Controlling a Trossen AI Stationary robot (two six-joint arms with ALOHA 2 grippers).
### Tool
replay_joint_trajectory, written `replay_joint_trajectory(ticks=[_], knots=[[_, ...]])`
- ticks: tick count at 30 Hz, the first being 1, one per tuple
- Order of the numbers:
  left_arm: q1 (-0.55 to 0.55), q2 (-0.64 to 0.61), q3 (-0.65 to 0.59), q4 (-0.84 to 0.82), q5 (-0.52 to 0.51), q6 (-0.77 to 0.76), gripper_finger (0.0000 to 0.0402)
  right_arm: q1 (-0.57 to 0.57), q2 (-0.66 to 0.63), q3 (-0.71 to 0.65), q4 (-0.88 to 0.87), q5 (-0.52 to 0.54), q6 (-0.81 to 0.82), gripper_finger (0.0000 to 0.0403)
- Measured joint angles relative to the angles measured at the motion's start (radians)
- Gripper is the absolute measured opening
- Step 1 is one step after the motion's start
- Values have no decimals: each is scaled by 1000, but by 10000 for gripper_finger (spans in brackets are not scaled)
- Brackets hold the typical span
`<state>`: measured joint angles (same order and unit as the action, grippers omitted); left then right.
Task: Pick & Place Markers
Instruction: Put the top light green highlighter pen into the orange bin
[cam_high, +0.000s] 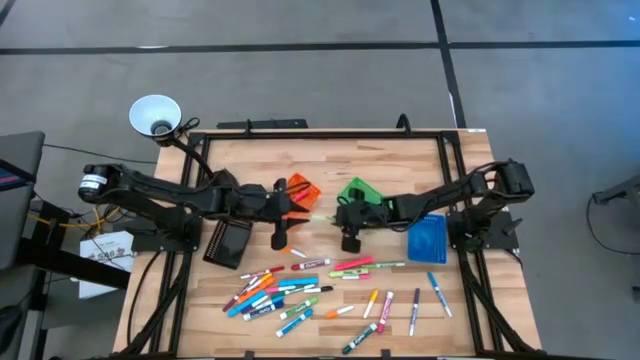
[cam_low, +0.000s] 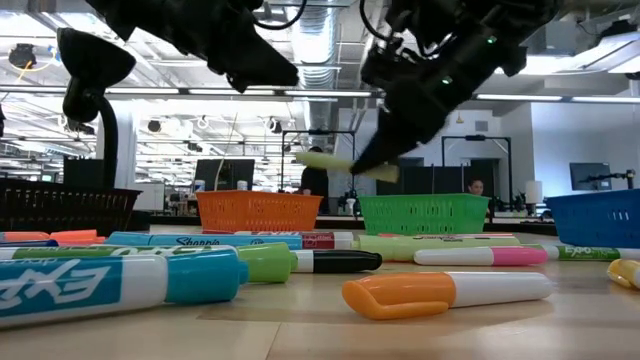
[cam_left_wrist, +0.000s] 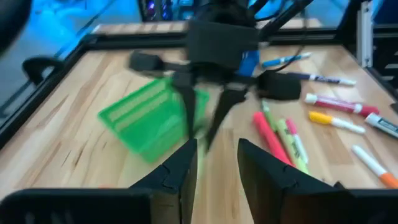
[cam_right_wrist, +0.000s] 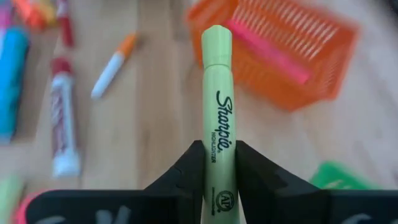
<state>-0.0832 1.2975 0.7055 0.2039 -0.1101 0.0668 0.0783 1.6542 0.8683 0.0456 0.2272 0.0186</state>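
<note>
We hold a pale green highlighter (cam_right_wrist: 216, 118) by its lower barrel, clamped between the right gripper (cam_right_wrist: 216, 163) fingers and raised off the table, its cap pointing ahead toward the orange bin (cam_right_wrist: 280, 50). The green bin (cam_high: 358, 191) sits just beside that gripper, but the highlighter is going to our left gripper. Our left gripper (cam_left_wrist: 216, 163) waits opposite, fingers apart and empty.

We see right gripper (cam_right_wrist: 216, 163) raised above table centre, fingers clamped on yellow-green highlighter (cam_right_wrist: 216, 112). Left gripper (cam_left_wrist: 216, 163) hovers opposite, near centre, fingers parted, empty. Both arms extend inward.
</note>
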Motion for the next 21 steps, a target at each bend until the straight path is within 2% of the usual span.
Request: replay_joint_trajectory(ticks=[5, 10, 15, 21], knots=[[-9, 66, 0, 28, -45, 13, 142, -17, 17, 2, 111, 4, -24, 76], [-4, 154, 0, 51, -170, 60, 172, -13, 21, 2, 113, -33, -84, 70], [-2, 209, -1, 83, -159, 60, 190, -14, 23, 1, 119, -42, -107, 69], [-2, 215, -1, 92, -148, 57, 187, -14, 23, 1, 128, -42, -132, 70]])
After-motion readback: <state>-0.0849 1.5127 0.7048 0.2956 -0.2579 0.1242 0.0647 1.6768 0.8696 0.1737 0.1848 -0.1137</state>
